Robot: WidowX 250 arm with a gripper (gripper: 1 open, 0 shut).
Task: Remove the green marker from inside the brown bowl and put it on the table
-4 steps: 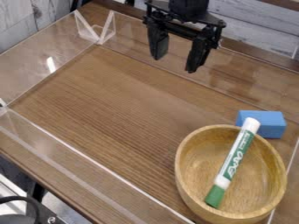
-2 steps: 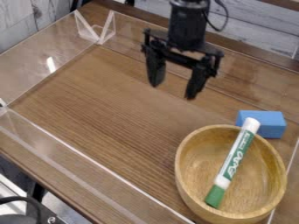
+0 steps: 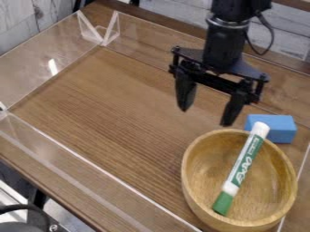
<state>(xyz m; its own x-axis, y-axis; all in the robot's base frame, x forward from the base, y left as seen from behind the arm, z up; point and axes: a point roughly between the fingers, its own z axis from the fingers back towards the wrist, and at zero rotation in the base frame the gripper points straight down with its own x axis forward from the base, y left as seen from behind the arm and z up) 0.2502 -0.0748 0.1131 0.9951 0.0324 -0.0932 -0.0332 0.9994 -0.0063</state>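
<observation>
The green marker (image 3: 242, 169) lies inside the brown bowl (image 3: 197, 177), white barrel with green lettering, its dark green cap toward the near rim and its other end resting at the far rim. The bowl sits on the table (image 3: 109, 109) at the front right. My gripper (image 3: 208, 102) hangs above the table just behind and left of the bowl, fingers pointing down and open, with nothing between them.
A blue rectangular block (image 3: 274, 127) lies on the table right behind the bowl, close to my right finger. Low clear acrylic walls (image 3: 36, 136) edge the tabletop on the left and front. A clear stand (image 3: 100, 29) sits at the back left.
My gripper has travelled from the back of the table forward, to the right and downward, toward the bowl. It stays open. The marker and bowl have not moved.
</observation>
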